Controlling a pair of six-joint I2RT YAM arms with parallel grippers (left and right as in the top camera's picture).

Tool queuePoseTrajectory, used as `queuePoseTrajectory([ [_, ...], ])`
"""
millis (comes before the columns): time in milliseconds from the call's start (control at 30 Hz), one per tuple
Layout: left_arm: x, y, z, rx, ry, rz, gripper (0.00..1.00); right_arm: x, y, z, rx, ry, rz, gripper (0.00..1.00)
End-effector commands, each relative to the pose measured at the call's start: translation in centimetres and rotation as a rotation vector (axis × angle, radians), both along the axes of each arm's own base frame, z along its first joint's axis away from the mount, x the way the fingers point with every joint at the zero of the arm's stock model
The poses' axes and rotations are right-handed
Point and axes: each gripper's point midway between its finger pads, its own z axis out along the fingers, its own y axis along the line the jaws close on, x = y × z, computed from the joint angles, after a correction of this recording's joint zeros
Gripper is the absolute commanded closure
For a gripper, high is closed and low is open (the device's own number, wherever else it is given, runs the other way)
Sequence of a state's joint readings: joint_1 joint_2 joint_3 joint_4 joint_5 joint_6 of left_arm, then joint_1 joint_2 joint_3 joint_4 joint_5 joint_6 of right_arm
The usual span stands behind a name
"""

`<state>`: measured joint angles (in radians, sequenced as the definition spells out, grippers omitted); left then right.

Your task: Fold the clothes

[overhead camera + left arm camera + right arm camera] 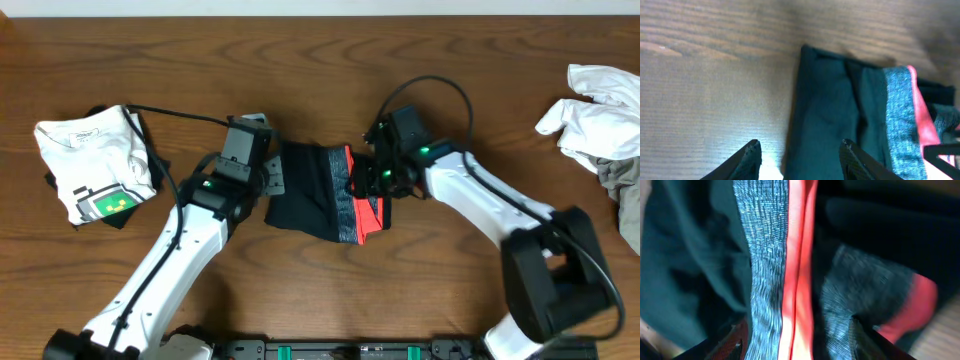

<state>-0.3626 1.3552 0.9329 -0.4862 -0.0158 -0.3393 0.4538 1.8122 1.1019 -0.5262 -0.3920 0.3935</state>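
Note:
The clothes (308, 196) lie folded into a compact black bundle at the table's middle, with the grey-and-red waistband (352, 205) along the right side. My left gripper (272, 178) is at the bundle's left edge. It is open, and the black fabric's edge (830, 115) runs between its fingertips (754, 148). My right gripper (366, 180) hovers low over the waistband (790, 260). It is open too, its jaws standing wide to either side of the grey and red bands. The fabric under the right wrist is hidden in the overhead view.
A folded white T-shirt (90, 165) with a green pixel print lies at the left, on something dark. A crumpled pile of white and grey garments (600, 120) sits at the right edge. Bare wooden table (300, 60) stretches behind the bundle.

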Motion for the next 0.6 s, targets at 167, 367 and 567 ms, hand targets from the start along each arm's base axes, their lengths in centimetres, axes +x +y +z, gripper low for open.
queuePoseTrajectory([
  [167,0.4,0.4,0.0,0.025,0.003,0.004,0.48,-1.8,2.4,-1.4,0.098,0.093,0.074,0.48],
  [367,0.4,0.4,0.0,0.025,0.003,0.004,0.48,-2.0,3.5,-0.1,0.179,0.082,0.119,0.66],
  [567,0.4,0.4,0.0,0.025,0.003,0.004,0.48,-1.6,3.6,0.1,0.188,0.062,0.120,0.99],
])
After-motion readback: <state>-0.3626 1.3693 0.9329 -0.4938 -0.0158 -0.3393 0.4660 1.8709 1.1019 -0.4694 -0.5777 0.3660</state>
